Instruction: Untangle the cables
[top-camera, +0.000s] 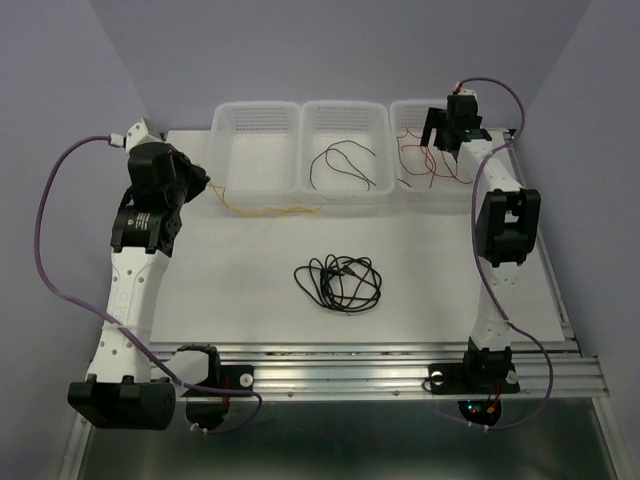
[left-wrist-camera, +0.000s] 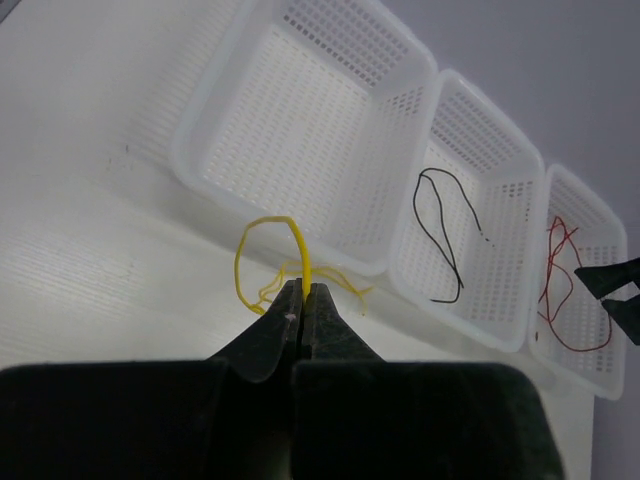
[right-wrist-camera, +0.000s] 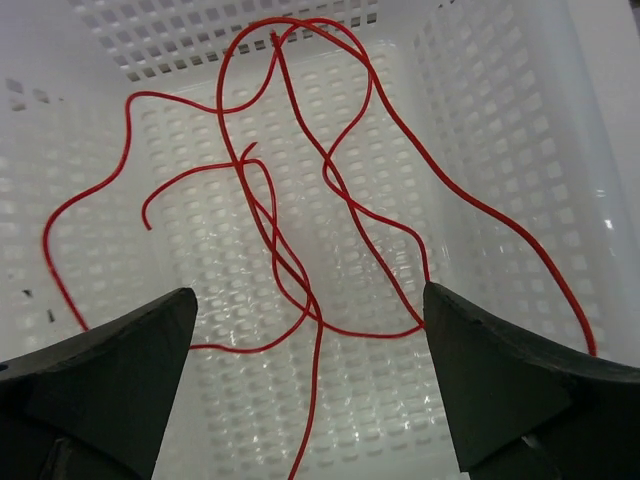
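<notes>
While left fingers (left-wrist-camera: 275, 335) pinch the yellow cable (left-wrist-camera: 306, 265), right fingers (right-wrist-camera: 110, 370) gape over red cables (right-wrist-camera: 275, 40).

Top camera looked down from above the near edge, whole table (top-camera: 240, 320). Left wrist faced far-right, high; right wrist sat close inside right basket (right-wrist-camera: 480, 120), seen by all three.

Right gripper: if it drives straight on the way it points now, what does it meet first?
Most likely the red cables, lying loose dead ahead of the open right gripper inside the white basket. The basket's perforated floor comes right behind them. Depth to the cables is unclear.
</notes>
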